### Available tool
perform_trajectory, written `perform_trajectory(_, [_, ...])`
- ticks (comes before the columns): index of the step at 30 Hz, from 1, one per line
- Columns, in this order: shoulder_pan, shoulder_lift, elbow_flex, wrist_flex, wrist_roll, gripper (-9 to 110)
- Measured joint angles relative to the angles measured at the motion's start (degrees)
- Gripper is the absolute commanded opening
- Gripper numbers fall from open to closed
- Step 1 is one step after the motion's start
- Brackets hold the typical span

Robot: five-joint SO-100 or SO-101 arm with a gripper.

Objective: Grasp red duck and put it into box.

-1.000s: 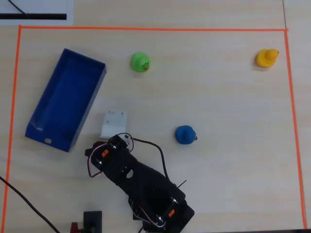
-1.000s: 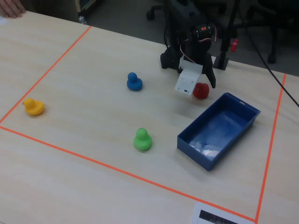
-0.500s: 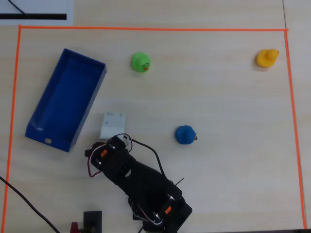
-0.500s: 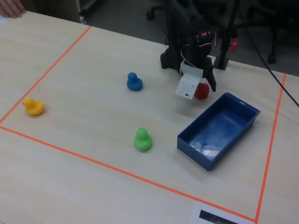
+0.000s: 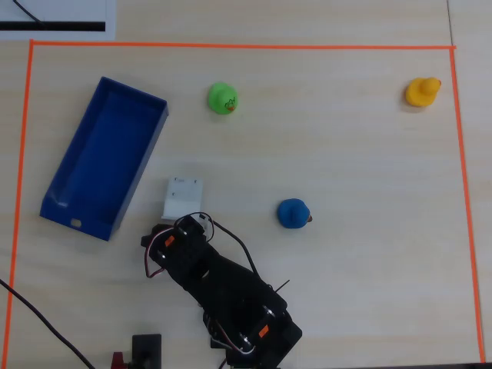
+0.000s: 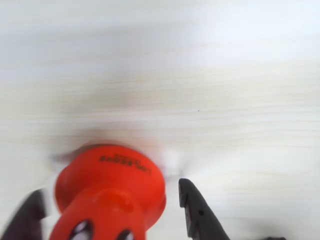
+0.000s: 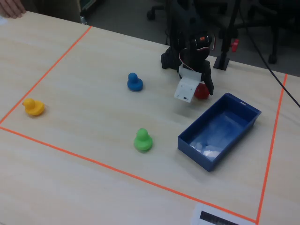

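Observation:
The red duck (image 6: pixel 112 195) fills the lower left of the wrist view. It sits between my gripper's (image 6: pixel 109 192) two black fingers, with a small gap to the right finger (image 6: pixel 196 212). In the fixed view the red duck (image 7: pixel 202 91) is in my gripper (image 7: pixel 204 88), just left of the far end of the blue box (image 7: pixel 219 131). In the overhead view the duck is hidden under the arm's black gripper, which hangs just right of the blue box (image 5: pixel 104 157). The box is open and empty.
A blue duck (image 5: pixel 293 213) stands to the right of the arm. A green duck (image 5: pixel 222 98) and a yellow duck (image 5: pixel 422 91) stand farther off. Orange tape (image 5: pixel 231 45) frames the work area. The arm's black base (image 5: pixel 246 319) is at the table's edge.

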Motion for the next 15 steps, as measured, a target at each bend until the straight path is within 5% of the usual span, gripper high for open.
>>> perform_trajectory(6, [-0.3, 0.7, 0.5, -0.4, -0.2, 0])
perform_trajectory(15, [5.4, 3.3, -5.4, 8.2, -2.0, 0])
